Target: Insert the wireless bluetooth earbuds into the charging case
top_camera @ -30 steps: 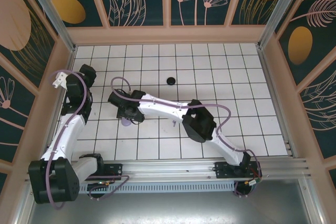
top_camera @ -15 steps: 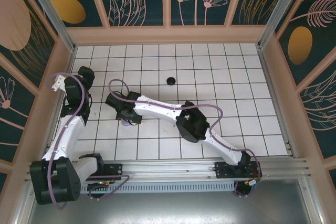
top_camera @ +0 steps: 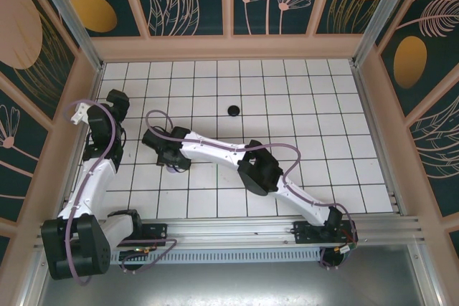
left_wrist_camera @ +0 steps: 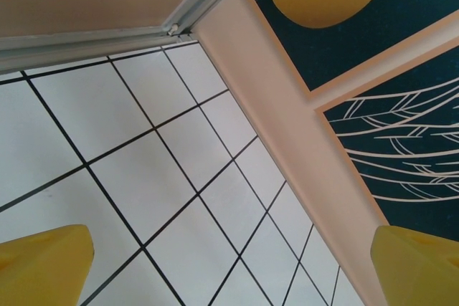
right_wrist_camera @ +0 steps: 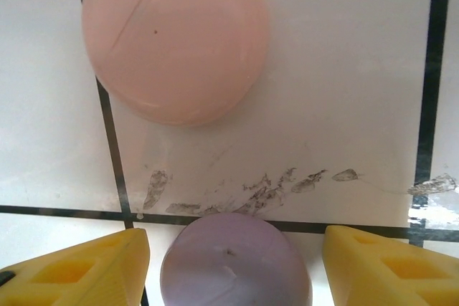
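right fingers [right_wrist_camera: 86,266]: spread, straddling lilac case [right_wrist_camera: 235,259], gaps both sides | pink case [right_wrist_camera: 176,37]: close by on the bench [right_wrist_camera: 344,105] | left fingers [left_wrist_camera: 43,263]: wide apart, holding nothing

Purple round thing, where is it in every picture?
Top external: the purple round thing seems to peek out under the right end effector, left of middle.
Right wrist: bottom middle, between the yellow fingers.
Left wrist: aimed at white tiles beside the wall.
Shared landmark: those white tiles with black lines.
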